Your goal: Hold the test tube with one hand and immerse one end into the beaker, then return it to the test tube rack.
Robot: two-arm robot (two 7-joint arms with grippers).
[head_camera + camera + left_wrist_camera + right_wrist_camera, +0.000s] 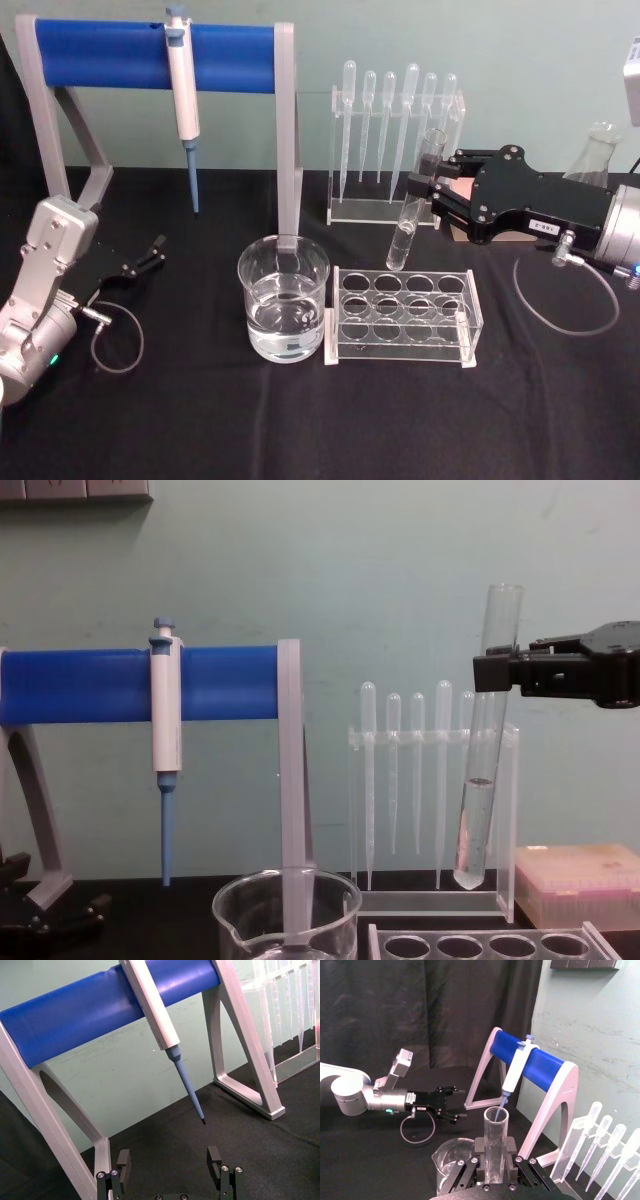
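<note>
So the right hand [430, 188] is clamped on the test tube [408, 222] up near its mouth, holding it almost upright with a slight lean. The rounded end points down and hangs in the air just above the far side of the clear test tube rack [402, 318], with a bit of liquid in the bottom. The beaker [284, 300], partly full of clear liquid, stands on the black surface [200, 420] just left of the rack, and the left hand [152, 252] sits far left by the blue stand [100, 45], fingers apart.
</note>
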